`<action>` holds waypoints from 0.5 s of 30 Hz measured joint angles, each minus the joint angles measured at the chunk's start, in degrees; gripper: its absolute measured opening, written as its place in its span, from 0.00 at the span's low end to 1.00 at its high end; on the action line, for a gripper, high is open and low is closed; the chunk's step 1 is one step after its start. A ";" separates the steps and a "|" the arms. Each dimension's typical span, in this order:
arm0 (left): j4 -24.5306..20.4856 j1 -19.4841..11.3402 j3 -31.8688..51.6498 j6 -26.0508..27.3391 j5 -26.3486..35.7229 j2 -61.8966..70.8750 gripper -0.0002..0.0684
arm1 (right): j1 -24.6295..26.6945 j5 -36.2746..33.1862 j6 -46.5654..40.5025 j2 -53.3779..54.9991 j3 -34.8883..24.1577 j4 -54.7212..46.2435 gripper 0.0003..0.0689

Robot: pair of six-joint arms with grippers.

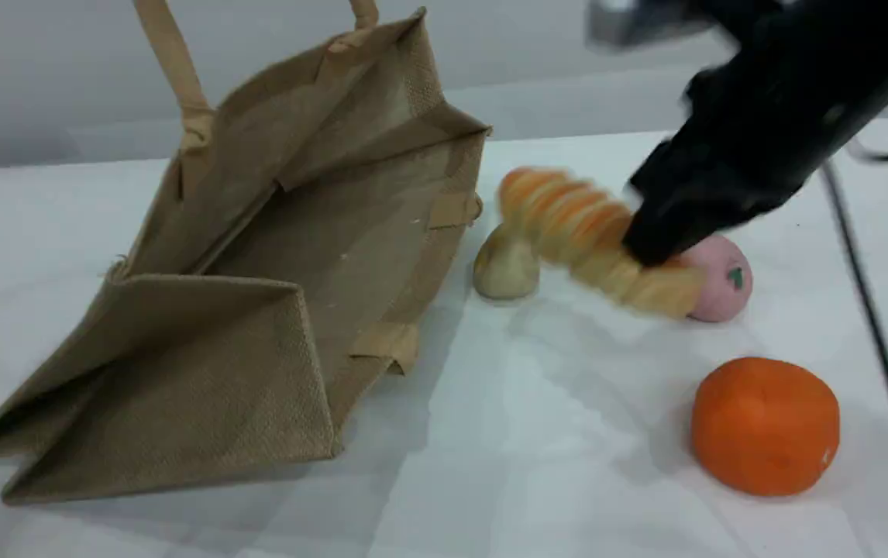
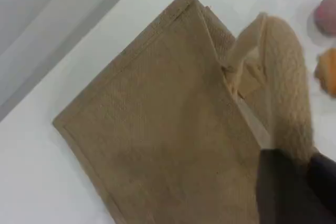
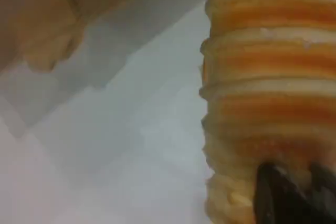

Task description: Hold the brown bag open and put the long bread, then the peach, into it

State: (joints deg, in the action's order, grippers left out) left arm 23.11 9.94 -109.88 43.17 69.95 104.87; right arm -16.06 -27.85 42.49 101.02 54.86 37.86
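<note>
The brown bag (image 1: 273, 256) lies on its side with its mouth facing right and held open. Both ends of one beige handle (image 1: 173, 70) run up past the top edge. In the left wrist view my left gripper (image 2: 294, 187) is shut on one handle (image 2: 283, 82) above the bag (image 2: 157, 129). My right gripper (image 1: 657, 244) is shut on the long bread (image 1: 576, 229), right of the bag's mouth. The loaf (image 3: 268, 87) fills the right wrist view above my dark fingertips (image 3: 278, 192). The pink peach (image 1: 723, 279) sits just behind the loaf's near end.
A pale yellowish lump (image 1: 504, 267) sits between the bag's mouth and the bread. A bright orange round fruit (image 1: 765, 425) lies at the front right. A black cable (image 1: 870, 310) runs down the table's right side.
</note>
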 joint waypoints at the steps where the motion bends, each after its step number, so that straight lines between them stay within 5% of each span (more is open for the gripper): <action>1: 0.00 0.00 0.00 0.28 0.00 0.00 0.13 | 1.59 -1.02 -1.53 -1.27 0.00 0.00 0.07; 9: 3.82 0.00 0.00 7.59 0.00 0.00 0.13 | 12.48 -10.40 -6.82 -11.97 0.34 4.24 0.07; 15: 9.50 0.05 0.00 13.15 0.00 0.00 0.13 | 13.52 -18.21 -7.61 -14.30 3.15 9.27 0.07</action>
State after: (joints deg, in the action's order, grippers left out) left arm 32.61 9.99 -109.88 56.31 69.95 104.87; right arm -2.54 -46.06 34.89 86.72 58.00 47.13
